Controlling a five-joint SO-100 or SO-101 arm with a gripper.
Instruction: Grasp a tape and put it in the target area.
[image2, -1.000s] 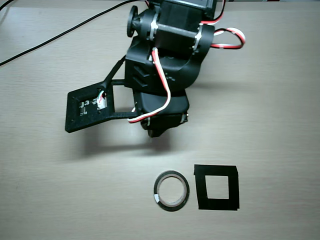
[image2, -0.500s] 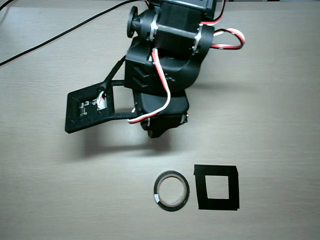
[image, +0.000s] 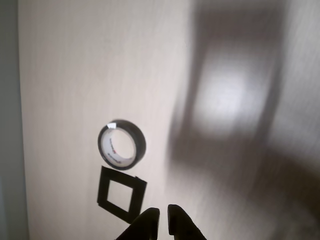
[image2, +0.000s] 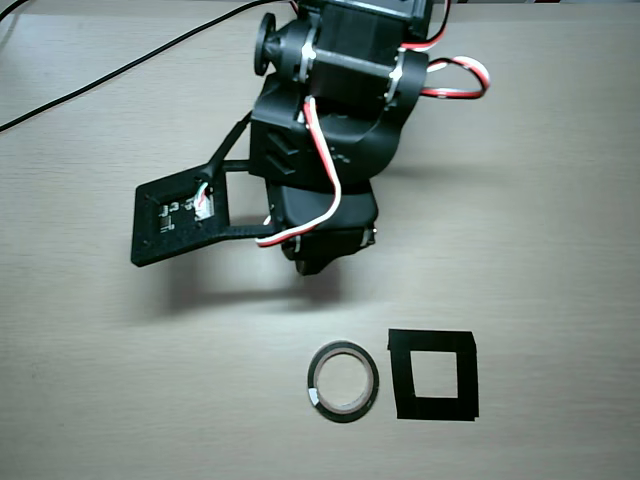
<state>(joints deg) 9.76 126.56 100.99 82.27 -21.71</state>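
Here, the tape (image2: 343, 381), a thin black roll with a pale inner core, lies flat on the tan wooden table (image2: 540, 200), untouched and free of the arm. In the overhead view it sits just left of the target area (image2: 433, 374), a square outline of black tape strips with a bare tan centre; a narrow strip of table separates the two.

The black arm (image2: 330, 130) reaches down from the top edge of the overhead view, red-and-white wires (image2: 325, 190) looping over its body. Its lower end hangs over the table above the roll, well apart from it. A black rectangular camera frame (image2: 180, 218) carrying a small circuit board juts out to the arm's left in that view. A thin black cable (image2: 120, 70) trails across the upper left of the table.

In the wrist view the gripper (image: 163, 214) enters from the bottom edge, its two dark fingertips (image: 150, 216) drawn nearly together, only a thin sliver of table showing between them and nothing held. The roll (image: 121, 144) appears ahead of the tips and to the left, with the square outline (image: 121, 194) just below it, nearer the fingers. Small dark print marks the roll's pale inner wall, too small to read. The arm's broad shadow darkens the right side of the table in this view.
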